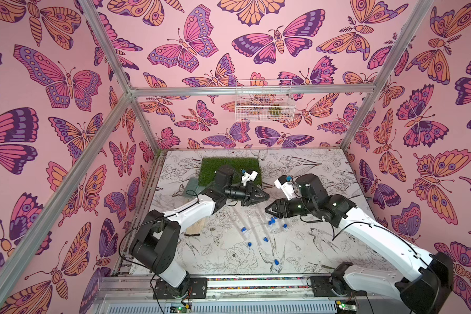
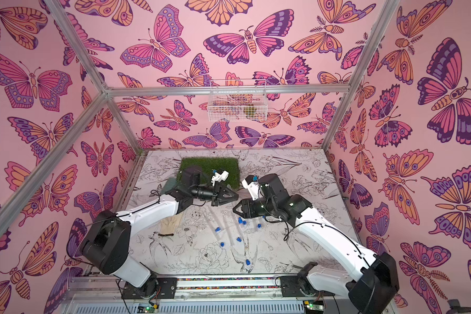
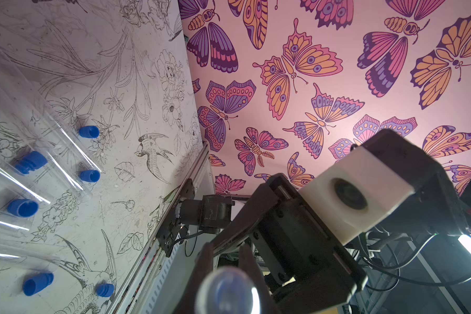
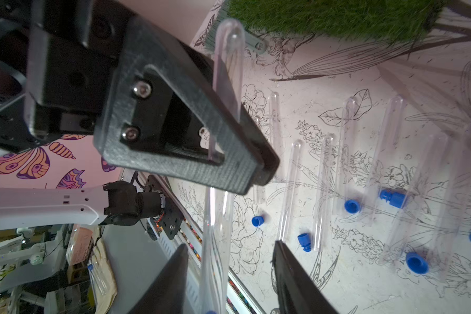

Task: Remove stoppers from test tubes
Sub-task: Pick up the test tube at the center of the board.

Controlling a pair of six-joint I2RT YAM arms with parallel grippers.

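Looks nearly done: grips a last test tube [image 4: 227,68] in left end effector [image 1: 266,197], holds right end effector [image 4: 230,246] open around it, amid pulled stoppers [image 4: 351,205] on counter [image 1: 324,244].

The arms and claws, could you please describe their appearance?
The left arm and right arm have white links, black joints and thin black cables. The left claw and right claw are black with tapering triangular fingers and white camera blocks behind.

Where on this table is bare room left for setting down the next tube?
Bare: back right, between the mat and the right wall; front left, between the glove and the front rail. Crowded: the centre, strewn with tubes and stoppers.
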